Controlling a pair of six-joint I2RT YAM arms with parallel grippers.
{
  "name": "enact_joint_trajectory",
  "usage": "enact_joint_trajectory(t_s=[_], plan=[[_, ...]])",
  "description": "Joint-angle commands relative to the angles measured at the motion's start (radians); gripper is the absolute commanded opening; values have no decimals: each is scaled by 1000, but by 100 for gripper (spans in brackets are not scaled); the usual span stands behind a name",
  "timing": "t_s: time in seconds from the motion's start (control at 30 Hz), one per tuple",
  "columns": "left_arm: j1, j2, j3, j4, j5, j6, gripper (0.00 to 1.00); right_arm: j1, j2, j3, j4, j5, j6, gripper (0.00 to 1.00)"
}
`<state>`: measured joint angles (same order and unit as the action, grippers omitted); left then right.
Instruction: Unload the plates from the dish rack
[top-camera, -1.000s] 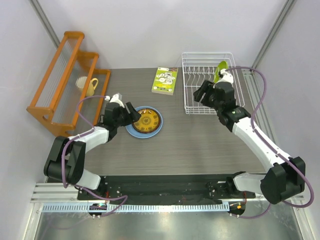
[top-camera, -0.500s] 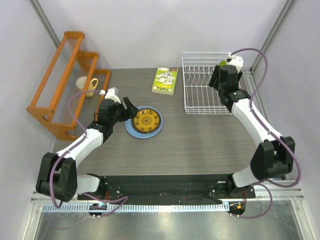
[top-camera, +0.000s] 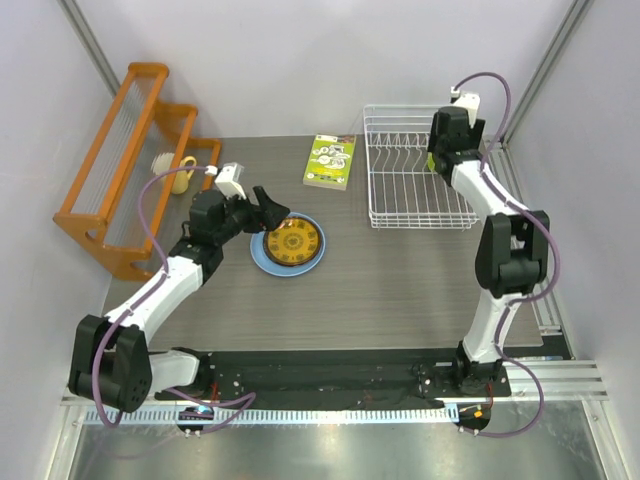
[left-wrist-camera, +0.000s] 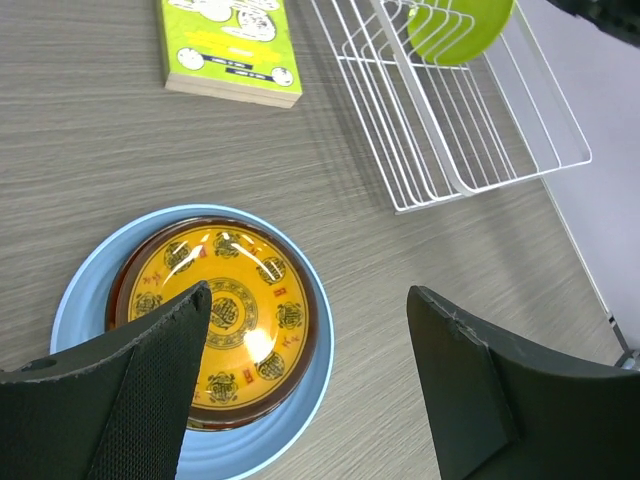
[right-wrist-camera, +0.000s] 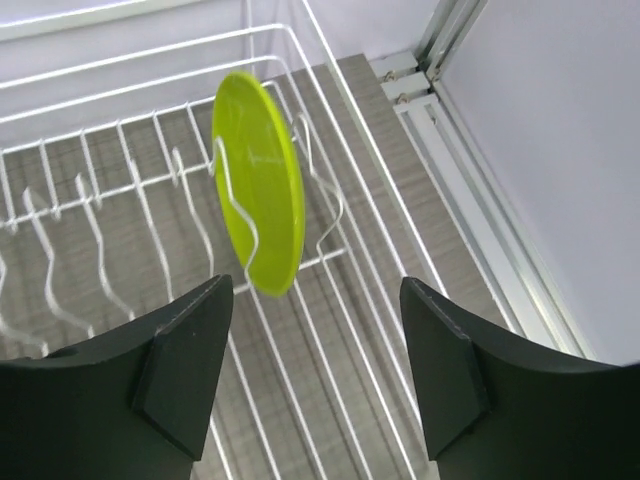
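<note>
- Your right gripper (right-wrist-camera: 315, 385) hangs with jaws spread, holding nothing. The plain lime-green round plate (right-wrist-camera: 258, 195) stands on edge in the white wire dish rack (right-wrist-camera: 330, 210), just ahead and slightly left.
- Your left gripper (left-wrist-camera: 300, 400), likewise spread and empty, is well apart.

Three plates stacked on the table (top-camera: 400, 280), one in the rack
Light-blue plate (left-wrist-camera: 75, 305) lies flat at the bottom, dark-red one (left-wrist-camera: 310, 340) on it, yellow patterned one (left-wrist-camera: 225, 320) on top; the plain lime-green plate (right-wrist-camera: 260, 185) stands on edge between tines toward the right end of the white wire dish rack (top-camera: 405, 195)
</note>
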<state>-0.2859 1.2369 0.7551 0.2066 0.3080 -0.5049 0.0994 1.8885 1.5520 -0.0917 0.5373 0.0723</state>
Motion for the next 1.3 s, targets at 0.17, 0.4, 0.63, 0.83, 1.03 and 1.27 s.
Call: enact_joint_trajectory(t_s=[0.17,0.4,0.63,0.83,1.03,1.27], plan=[[2,33,21,85,79,36,80,-55,265,328,-12,-14,-59,63],[2,105,41,91,80,43,80,-69,402,497,-71,-46,-65,48],[2,156,46,111,86,36,79,-69,429,519,-97,-80,-66,15],[2,179,27,148,95,22,79,-47,417,526,-82,25,-164,10],[2,203,23,160,105,6,79,-32,357,474,-11,145,-229,10],[2,182,23,134,69,-4,84,-6,291,396,52,237,-286,10]])
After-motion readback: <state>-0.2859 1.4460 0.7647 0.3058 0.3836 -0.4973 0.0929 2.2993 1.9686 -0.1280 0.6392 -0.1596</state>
